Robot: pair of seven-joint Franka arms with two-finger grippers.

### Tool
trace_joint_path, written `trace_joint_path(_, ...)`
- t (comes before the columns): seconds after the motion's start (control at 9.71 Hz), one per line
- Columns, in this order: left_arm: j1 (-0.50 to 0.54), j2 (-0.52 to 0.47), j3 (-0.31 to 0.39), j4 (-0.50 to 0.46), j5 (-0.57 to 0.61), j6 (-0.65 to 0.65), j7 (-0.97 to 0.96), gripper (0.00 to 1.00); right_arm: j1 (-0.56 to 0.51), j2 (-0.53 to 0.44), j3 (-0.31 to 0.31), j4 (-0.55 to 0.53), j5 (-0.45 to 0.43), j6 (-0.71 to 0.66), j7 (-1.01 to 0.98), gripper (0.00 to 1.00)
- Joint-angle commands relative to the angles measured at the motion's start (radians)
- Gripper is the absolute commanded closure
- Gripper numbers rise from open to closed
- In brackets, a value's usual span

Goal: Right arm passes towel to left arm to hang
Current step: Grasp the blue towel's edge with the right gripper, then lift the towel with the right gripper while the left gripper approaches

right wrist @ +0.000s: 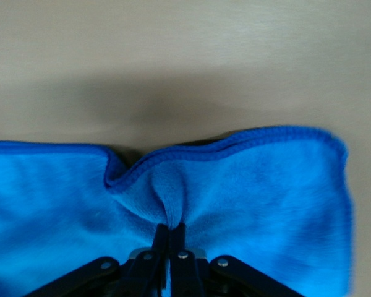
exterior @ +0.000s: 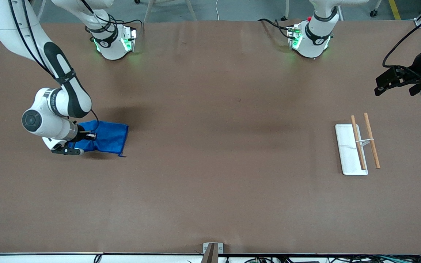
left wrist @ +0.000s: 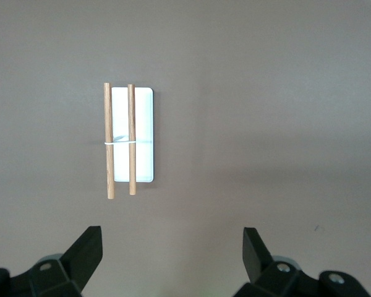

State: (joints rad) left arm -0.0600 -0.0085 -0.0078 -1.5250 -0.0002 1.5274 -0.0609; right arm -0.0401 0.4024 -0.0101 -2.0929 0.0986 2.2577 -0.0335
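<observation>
The blue towel (exterior: 110, 138) is at the right arm's end of the table. My right gripper (exterior: 93, 136) is shut on a pinched fold near the towel's edge. In the right wrist view the closed fingertips (right wrist: 171, 228) grip that raised fold, and the towel (right wrist: 266, 185) spreads to both sides with its stitched edging showing. I cannot tell whether the towel is lifted off the table. My left gripper (exterior: 395, 89) is open and empty, up in the air over the left arm's end of the table. It also shows in the left wrist view (left wrist: 173, 247).
A white flat base (exterior: 346, 153) carrying two wooden rods (exterior: 357, 142) joined by a thin wire stands toward the left arm's end of the table. It also shows in the left wrist view (left wrist: 143, 117). Brown tabletop lies between it and the towel.
</observation>
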Motion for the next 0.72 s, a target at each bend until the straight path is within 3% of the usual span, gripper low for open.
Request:
trace_joint_path(0.0,0.0,0.015,-0.003,-0.017,0.013,-0.007,-0.011,0.0,-0.007,-0.042,0.01,0.188,0.03,-0.267,-0.006,1.0)
trace_joint_path(0.21,0.0,0.016,-0.003,-0.015,0.014,-0.009,-0.011,0.0,0.003,-0.043,0.018,0.351,0.045,-0.471,0.007,1.0)
trace_joint_path(0.52,-0.001,0.015,-0.004,-0.015,0.008,-0.01,-0.008,0.0,0.069,-0.057,0.035,0.438,0.22,-0.583,0.052,1.0)
trace_joint_path(0.62,0.0,0.012,-0.005,-0.015,0.006,-0.01,-0.008,0.0,0.104,-0.059,0.038,0.439,0.328,-0.581,0.052,1.0)
